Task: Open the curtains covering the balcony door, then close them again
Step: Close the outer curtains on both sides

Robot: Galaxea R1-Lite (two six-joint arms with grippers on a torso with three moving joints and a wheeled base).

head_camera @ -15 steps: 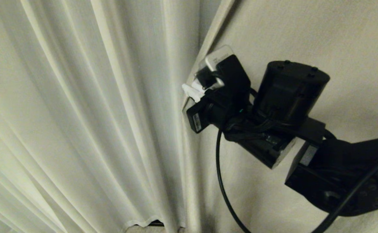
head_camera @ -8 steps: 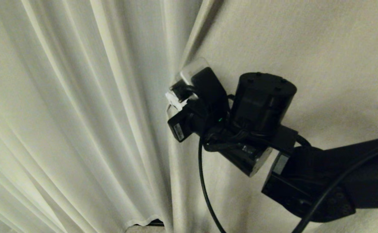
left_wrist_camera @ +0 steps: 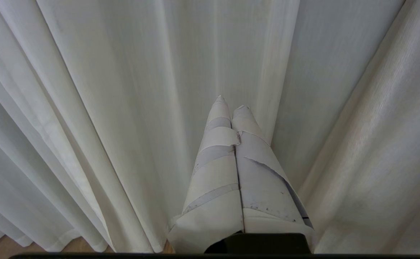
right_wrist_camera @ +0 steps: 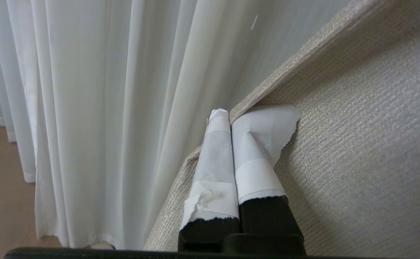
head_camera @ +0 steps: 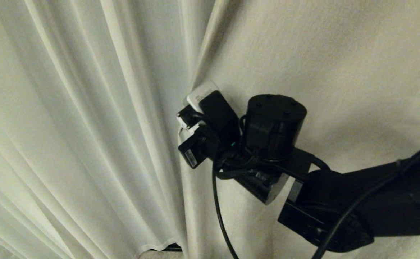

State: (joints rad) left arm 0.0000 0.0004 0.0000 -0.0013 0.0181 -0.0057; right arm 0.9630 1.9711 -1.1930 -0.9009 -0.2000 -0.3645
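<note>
Fingers (right_wrist_camera: 215,158) pinching woven curtain (head_camera: 321,54) edge, dragged further left

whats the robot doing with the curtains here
The right gripper is shut on the edge of the thick woven curtain, where that panel meets the sheer white layer, and over the last second it has carried that edge leftward in the head view. The left gripper is shut and empty, pointing at the sheer folds without holding them. The balcony door is not visible; fabric covers most of the view.
</note>
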